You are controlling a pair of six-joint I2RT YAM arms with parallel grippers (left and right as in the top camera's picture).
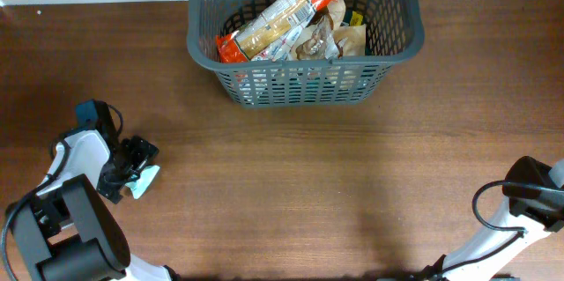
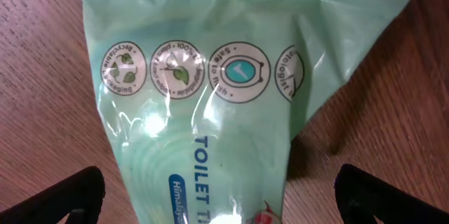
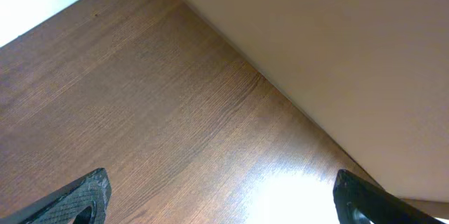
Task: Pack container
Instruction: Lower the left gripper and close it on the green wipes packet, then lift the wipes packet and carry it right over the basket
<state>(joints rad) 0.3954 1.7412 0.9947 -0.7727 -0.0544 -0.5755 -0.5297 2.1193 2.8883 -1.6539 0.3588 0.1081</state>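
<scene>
The dark grey slotted container (image 1: 397,39) stands at the back middle of the table, holding an orange packet (image 1: 275,18) and several other food packets. A pale green toilet-tissue packet (image 1: 144,181) lies on the table at the front left; in the left wrist view it (image 2: 203,90) fills the frame. My left gripper (image 2: 221,196) is open, its fingers either side of the packet, not closed on it. My right gripper (image 3: 224,199) is open and empty over bare wood at the front right.
The right arm (image 1: 529,195) sits at the table's front right corner. A pale wall (image 3: 337,48) edges the table in the right wrist view.
</scene>
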